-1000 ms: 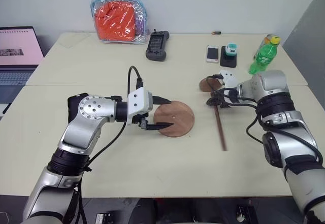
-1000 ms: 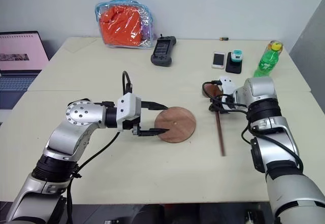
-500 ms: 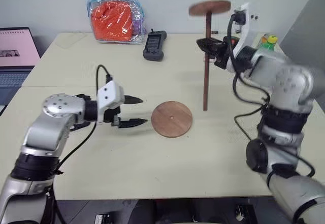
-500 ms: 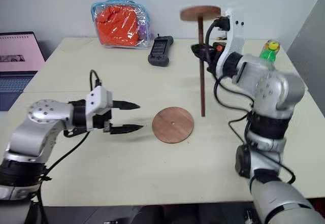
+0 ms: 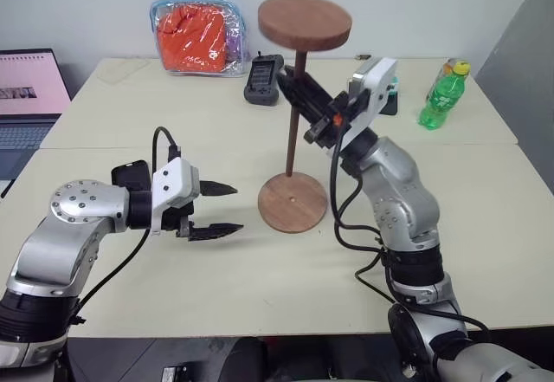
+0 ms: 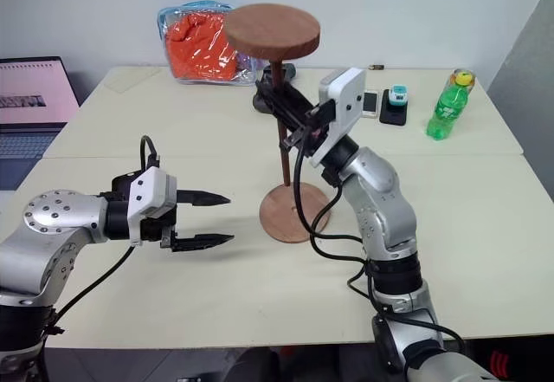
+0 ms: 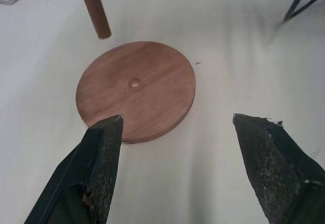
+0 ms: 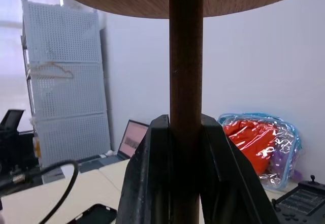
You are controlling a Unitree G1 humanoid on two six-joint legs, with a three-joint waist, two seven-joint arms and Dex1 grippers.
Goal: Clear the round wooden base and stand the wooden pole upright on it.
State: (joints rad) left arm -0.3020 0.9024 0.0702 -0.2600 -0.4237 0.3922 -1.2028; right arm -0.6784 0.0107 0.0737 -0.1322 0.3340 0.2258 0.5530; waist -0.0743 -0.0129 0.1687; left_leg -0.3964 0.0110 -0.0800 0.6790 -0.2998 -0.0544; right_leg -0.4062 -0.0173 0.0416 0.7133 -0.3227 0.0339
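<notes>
The round wooden base (image 5: 293,202) lies flat at the table's middle, its small centre hole (image 7: 134,83) bare. My right gripper (image 5: 305,105) is shut on the rod of the wooden pole (image 5: 295,113) and holds it nearly upright, its round head (image 5: 305,22) on top. The rod's lower end (image 7: 95,10) hangs just over the base's far edge, off the hole. In the right wrist view the fingers (image 8: 152,173) clamp the rod (image 8: 186,56). My left gripper (image 5: 221,207) stands open, level with the table, a short way left of the base with nothing in it.
An orange bag (image 5: 199,31) and a black handheld device (image 5: 264,79) sit at the table's back. A green bottle (image 5: 441,96), a phone (image 6: 372,100) and a small black gadget (image 6: 394,105) are at the back right. A laptop (image 5: 30,83) is at the far left.
My right gripper lifted the pole off the table, turned it upright and carried it left to above the base's far edge. My left gripper drew back leftward from the base, still open.
</notes>
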